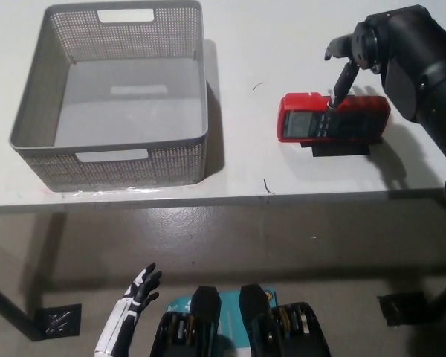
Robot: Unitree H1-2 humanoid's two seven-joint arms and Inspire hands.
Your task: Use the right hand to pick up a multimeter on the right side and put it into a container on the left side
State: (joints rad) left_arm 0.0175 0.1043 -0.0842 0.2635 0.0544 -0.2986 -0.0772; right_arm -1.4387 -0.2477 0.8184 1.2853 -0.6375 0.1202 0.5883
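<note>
Multimeter [333, 117] is lying flat on the bench's [238, 44] right side, well apart from the empty container [37, 111]. Right hand [364, 56] is hovering released, one fingertip above it; I'd straddle both long sides before squeezing. Left hand [130, 316] is hanging low, fingers spread.

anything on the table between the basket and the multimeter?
Head view: nothing solid. Between the grey basket and the red multimeter there is only bare white table, with two thin dark marks on it.
</note>
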